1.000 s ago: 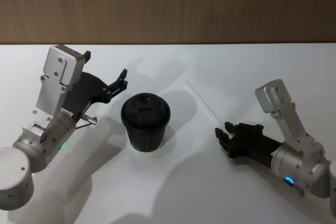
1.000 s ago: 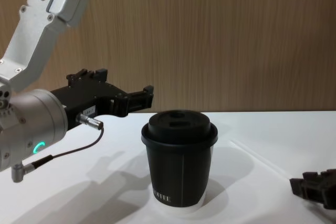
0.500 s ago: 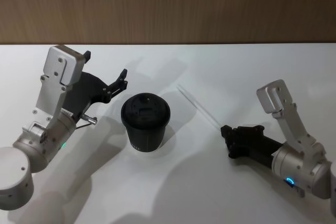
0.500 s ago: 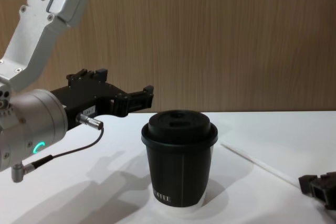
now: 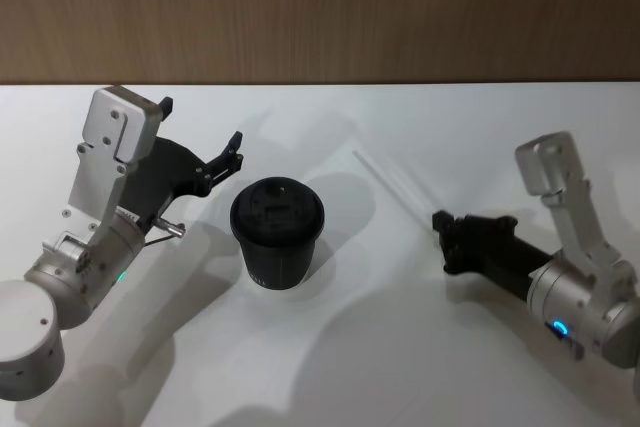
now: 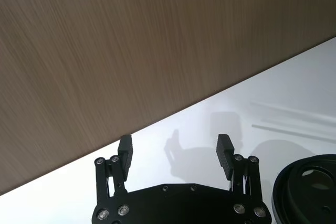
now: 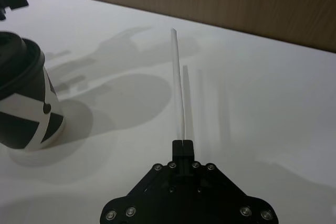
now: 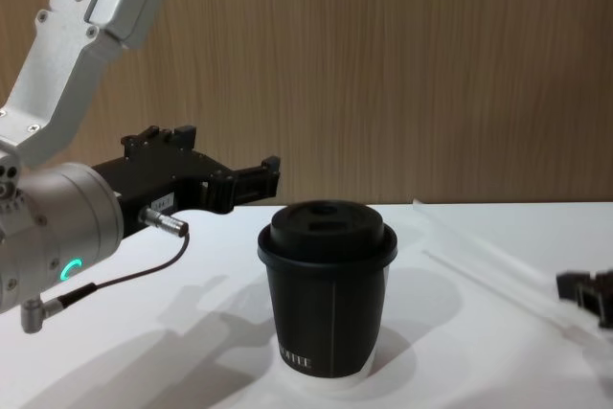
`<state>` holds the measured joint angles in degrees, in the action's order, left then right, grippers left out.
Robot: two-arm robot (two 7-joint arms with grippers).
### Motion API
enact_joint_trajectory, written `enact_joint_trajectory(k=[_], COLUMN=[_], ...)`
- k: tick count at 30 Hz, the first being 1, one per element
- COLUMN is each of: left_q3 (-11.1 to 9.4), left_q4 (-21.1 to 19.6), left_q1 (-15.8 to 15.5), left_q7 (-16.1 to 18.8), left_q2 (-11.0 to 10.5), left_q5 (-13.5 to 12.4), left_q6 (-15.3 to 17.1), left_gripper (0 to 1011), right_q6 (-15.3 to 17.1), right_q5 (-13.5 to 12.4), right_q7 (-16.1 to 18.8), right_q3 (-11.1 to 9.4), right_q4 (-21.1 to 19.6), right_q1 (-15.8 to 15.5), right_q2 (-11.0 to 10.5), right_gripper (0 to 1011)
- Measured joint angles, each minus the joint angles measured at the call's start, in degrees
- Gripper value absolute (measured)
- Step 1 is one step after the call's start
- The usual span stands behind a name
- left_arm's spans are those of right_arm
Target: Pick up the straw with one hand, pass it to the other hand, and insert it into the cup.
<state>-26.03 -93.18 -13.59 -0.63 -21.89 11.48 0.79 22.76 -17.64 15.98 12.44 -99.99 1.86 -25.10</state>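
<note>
The right gripper [image 7: 182, 142], right of the cup [image 5: 277, 232], has clamped and lifted the straw [image 7: 178, 82]; the left gripper [image 6: 175, 150], left of the cup, waits released for handover.

The white table [image 5: 330, 367] carries the cup [image 5: 277, 232], black with its lid on, standing upright a bit left of the middle.

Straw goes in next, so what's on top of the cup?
Only its black domed lid sits on the cup, nothing through it; the straw is in the right gripper, apart. The lid hides the cup's contents.
</note>
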Motion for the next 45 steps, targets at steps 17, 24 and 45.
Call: enact_joint_trajectory(k=[17,24,45], left_q3=[0.0,0.0,0.0], left_q4=[0.0,0.0,0.0], left_q1=[0.0,0.0,0.0], left_q7=[0.0,0.0,0.0], left_q2=[0.0,0.0,0.0], left_q5=[0.0,0.0,0.0], left_q6=[0.0,0.0,0.0], left_gripper=[1003,1003,1003], right_q6=[-11.02,-16.75,-29.12], right_q5=[-3.05,-4.2,-11.05], right_q7=[0.9,2.9,12.72], right_q3=[-3.33,-3.84,-2.56], right_q4=[-2.45,-2.8,-5.0], right_q1=[-0.16,0.12,1.64], right_q2=[1.58,1.87,1.87], right_gripper=[0,0,0])
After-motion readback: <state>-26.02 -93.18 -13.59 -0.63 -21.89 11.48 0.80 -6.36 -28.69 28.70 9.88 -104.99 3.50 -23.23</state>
